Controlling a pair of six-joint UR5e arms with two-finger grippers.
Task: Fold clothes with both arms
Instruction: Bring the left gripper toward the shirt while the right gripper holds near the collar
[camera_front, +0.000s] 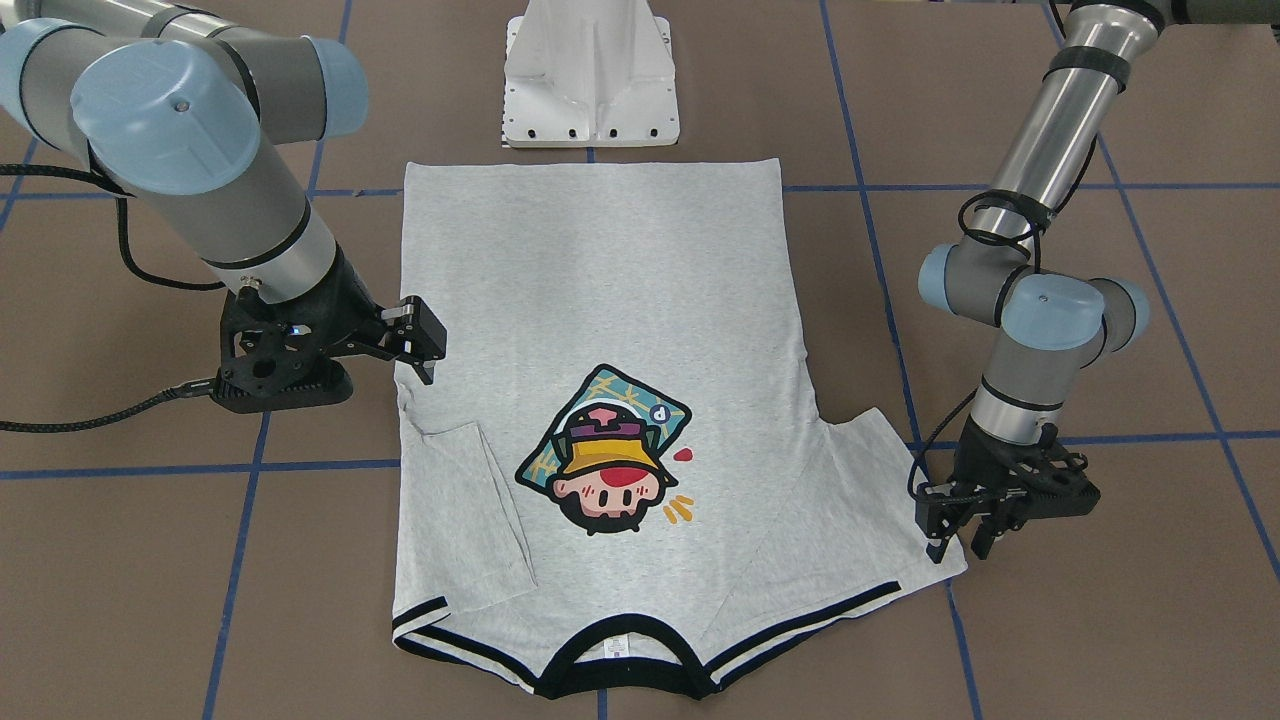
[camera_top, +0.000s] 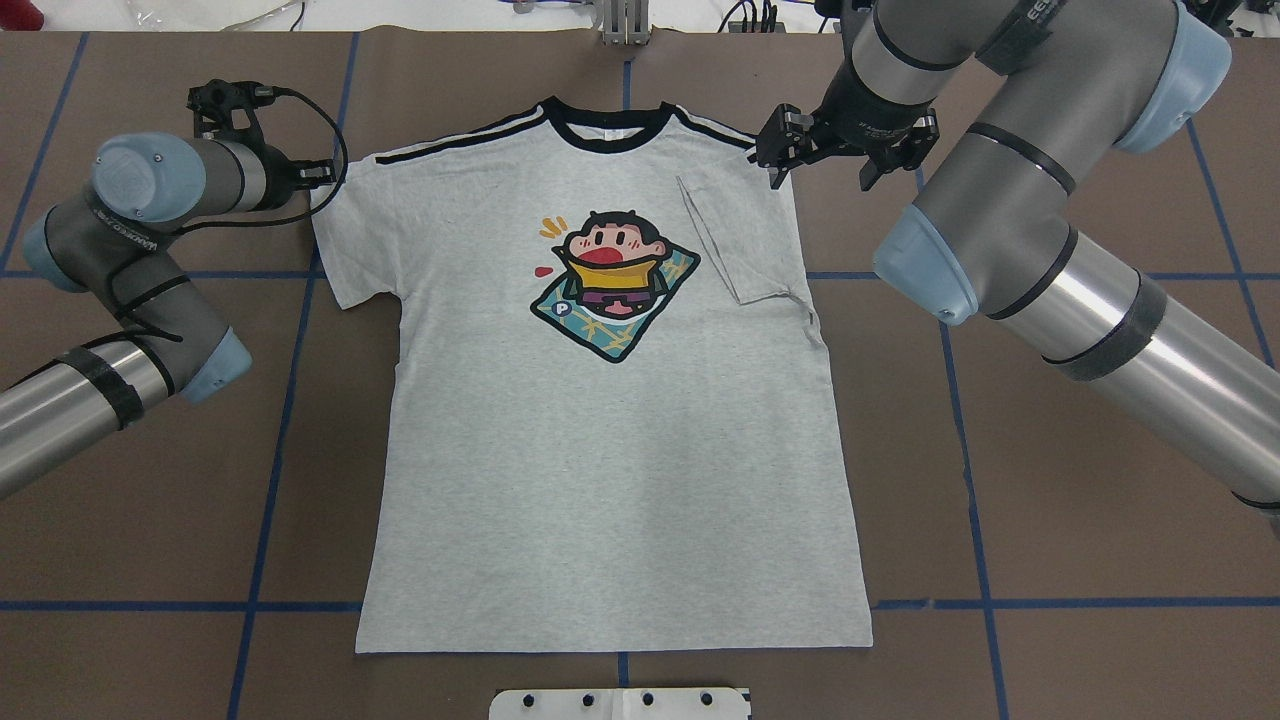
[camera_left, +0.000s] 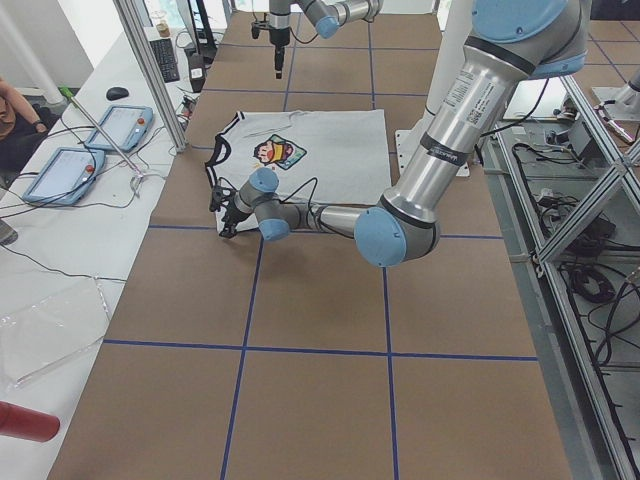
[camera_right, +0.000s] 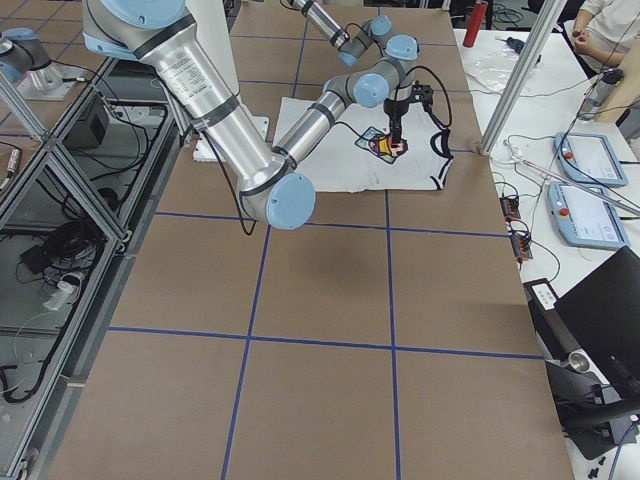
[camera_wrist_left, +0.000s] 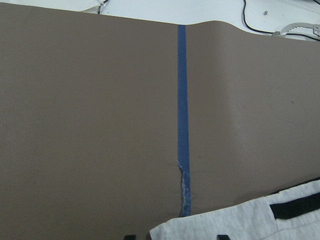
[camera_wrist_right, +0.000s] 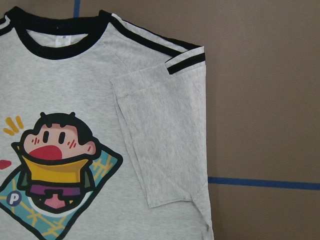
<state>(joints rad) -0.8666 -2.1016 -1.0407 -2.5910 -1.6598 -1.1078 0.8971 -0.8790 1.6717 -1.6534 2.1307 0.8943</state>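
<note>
The grey T-shirt (camera_top: 610, 450) lies flat and face up, its black collar (camera_top: 608, 128) on the far side from the robot's base. The sleeve on my right side (camera_wrist_right: 160, 135) is folded inward over the body. The other sleeve (camera_front: 880, 490) lies spread out. My left gripper (camera_front: 957, 548) is open and low at that sleeve's outer corner. In the left wrist view a corner of the sleeve (camera_wrist_left: 240, 222) lies between its fingertips (camera_wrist_left: 222, 236). My right gripper (camera_top: 820, 182) is open with nothing in it, held above the shirt's edge beside the folded sleeve.
The white pedestal base (camera_front: 590, 80) stands just behind the shirt's hem. Blue tape lines (camera_top: 285, 400) cross the brown table. A side bench with tablets (camera_left: 120, 125) and cables runs along the far edge, and a person (camera_right: 610, 20) sits by it.
</note>
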